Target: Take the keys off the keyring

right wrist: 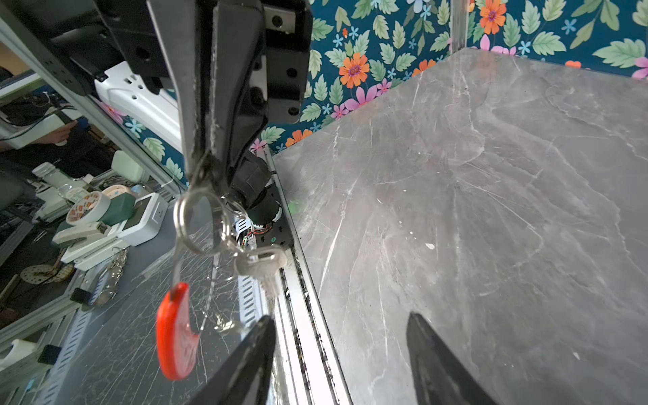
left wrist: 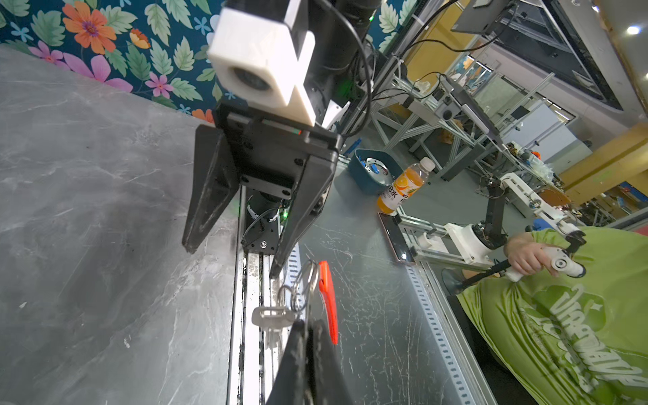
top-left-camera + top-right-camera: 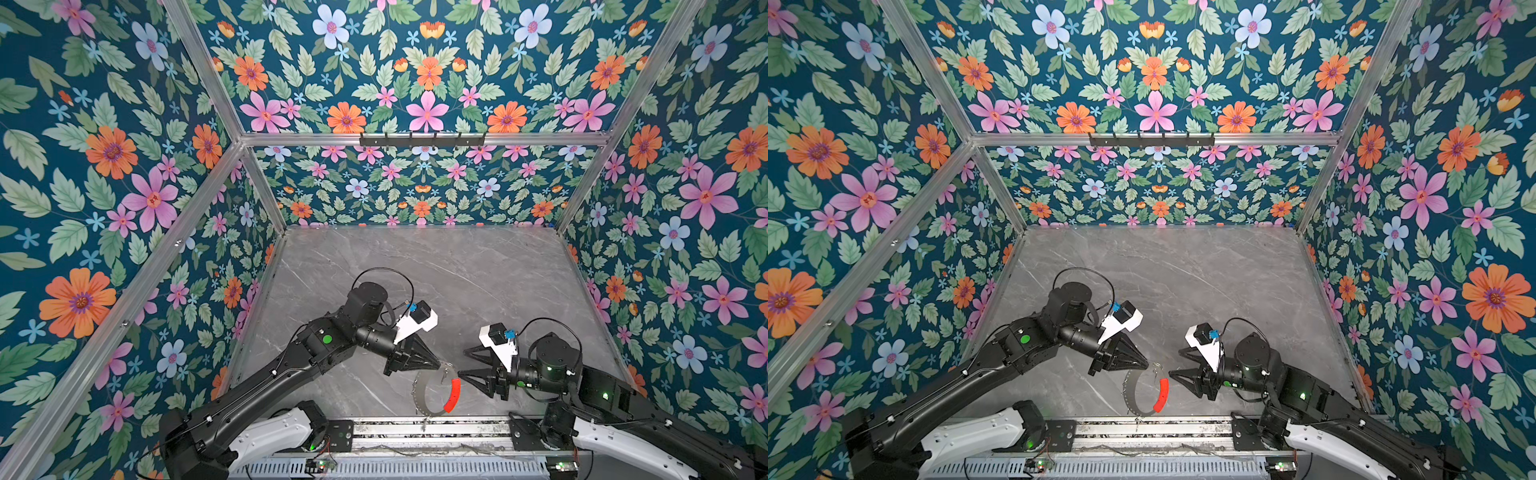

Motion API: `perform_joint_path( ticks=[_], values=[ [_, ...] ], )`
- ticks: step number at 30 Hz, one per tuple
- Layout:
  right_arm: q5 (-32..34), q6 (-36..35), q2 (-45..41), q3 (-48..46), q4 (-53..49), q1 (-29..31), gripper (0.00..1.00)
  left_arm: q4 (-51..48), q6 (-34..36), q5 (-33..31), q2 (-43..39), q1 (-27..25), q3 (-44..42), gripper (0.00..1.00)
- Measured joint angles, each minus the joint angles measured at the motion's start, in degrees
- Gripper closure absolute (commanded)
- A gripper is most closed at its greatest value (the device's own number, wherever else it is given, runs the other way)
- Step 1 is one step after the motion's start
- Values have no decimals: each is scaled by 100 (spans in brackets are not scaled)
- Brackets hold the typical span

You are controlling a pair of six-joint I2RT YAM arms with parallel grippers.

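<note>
Scene: grey marble tabletop inside a booth of flowered walls; both arms reach toward the lower middle of both top views.
Left gripper: left gripper has its fingers pressed together, pinching the top of the keyring; in the right wrist view it comes down from the upper left of the frame with the ring caught at its tip.
Keyring: keyring hangs below the left gripper's tip, lifted off the table, at the lower middle of both top views; in the right wrist view it is a silver split ring left of centre.
Red tag: red tag sits on the right arc of the hoop in a top view; in the right wrist view it dangles at the lower left.
Keys: one silver key hangs from the ring by a smaller link, head up and blade down; in the left wrist view it lies sideways just beside the ring.
Right gripper: right gripper stands with fingers spread apart, holding nothing, just right of the ring and not touching it; its fingertips frame the bottom of the right wrist view.
</note>
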Motion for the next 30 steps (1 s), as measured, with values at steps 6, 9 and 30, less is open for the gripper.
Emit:
perform_joint_path(
  ticks=[6, 9, 30],
  values=[
    [-133, -219, 221, 2, 752, 260, 33, 605, -219, 195, -103, -7, -260, 100],
    [-4, -420, 450, 125, 905, 603, 33, 822, -337, 332, -111, -7, -317, 100],
    [492, -839, 544, 544, 979, 802, 53, 1137, -505, 466, -205, -7, -535, 100]
  ],
)
